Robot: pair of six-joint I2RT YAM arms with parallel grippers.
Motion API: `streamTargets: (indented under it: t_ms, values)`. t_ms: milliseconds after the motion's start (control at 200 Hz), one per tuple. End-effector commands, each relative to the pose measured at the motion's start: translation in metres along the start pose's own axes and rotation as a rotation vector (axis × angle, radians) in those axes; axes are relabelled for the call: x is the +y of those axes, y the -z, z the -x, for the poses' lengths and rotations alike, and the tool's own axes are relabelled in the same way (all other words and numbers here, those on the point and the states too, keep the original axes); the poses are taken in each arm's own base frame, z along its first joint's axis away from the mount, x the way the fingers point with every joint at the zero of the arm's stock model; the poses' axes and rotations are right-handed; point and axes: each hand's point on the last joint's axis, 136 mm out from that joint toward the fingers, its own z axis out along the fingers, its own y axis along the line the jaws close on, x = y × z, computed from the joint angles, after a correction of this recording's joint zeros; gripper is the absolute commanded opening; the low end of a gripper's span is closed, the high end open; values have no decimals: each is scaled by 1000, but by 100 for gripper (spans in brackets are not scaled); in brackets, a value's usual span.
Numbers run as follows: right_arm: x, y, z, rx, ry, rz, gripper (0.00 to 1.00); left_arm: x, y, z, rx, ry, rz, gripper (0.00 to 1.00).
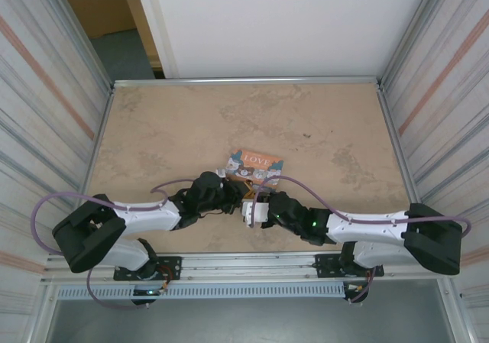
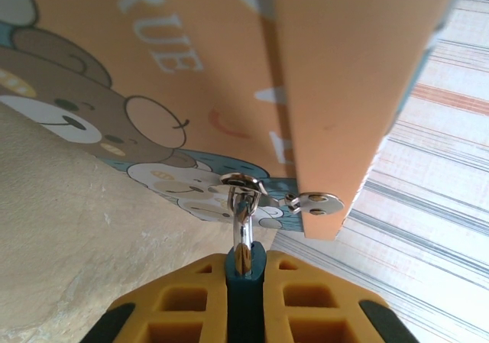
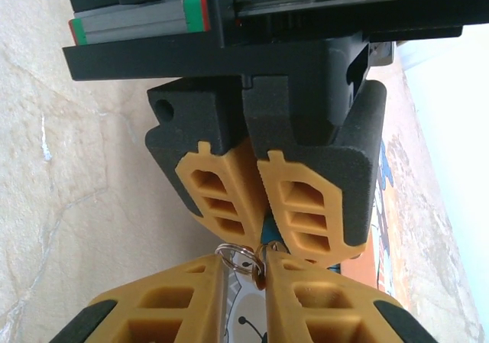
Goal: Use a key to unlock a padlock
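While the left gripper (image 2: 246,276) is clamped tight on the blue body of the padlock (image 2: 244,236), the shackle runs up toward 12 o'clock and hooks through the hasp (image 2: 238,180) of the orange tin (image 2: 344,91). So the lock hangs at the tin's near edge.

Top view: both arms meet mid-table (image 1: 168,129), tin just at 12 o'clock of the fingertips. Left arm comes in from 8 o'clock, right arm from 4.

The right gripper (image 3: 260,276) faces the left one head-on. Jaws narrow, tips closing at the key (image 3: 265,251). Its ring (image 3: 231,254) pokes out at 10 o'clock of the tips. Looks like a grip about to close on the key head, pointed at the blue body. Whether the blade is seated in the keyhole, can't tell; it's hidden between the fingers.

Step in hand, my read: key about to be grasped at the lock, turn not yet done, shackle looks seated.

Once the key is gripped, the next move calls for a wrist roll of the right gripper about the key's axis while the left holds the lock rigid. Tiny key, so a firm pinch and no sideways pull.
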Motion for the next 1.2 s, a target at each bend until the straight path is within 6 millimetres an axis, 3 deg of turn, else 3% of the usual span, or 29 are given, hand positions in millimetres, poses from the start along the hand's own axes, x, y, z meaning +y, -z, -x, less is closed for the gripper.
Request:
streamTargets:
  t_ms: [0,381,606,1012,1192]
  values:
    - [-13,-3,9,-12,-54,-39,17,-26,-2,-6,24,-14,-77,0]
    - [-20,-7,-1,26,-124,-76,0,-25,-3,-8,31,-16,-78,0]
    - [-27,-6,1,-9,-298,-128,0,-23,-6,-8,34,-7,-83,0]
    - [-35,-11,-4,-120,-770,-229,0,-18,-12,-11,36,4,-84,0]
    - [-23,-24,-6,-92,-769,-230,0,-10,-17,-12,35,12,-72,0]
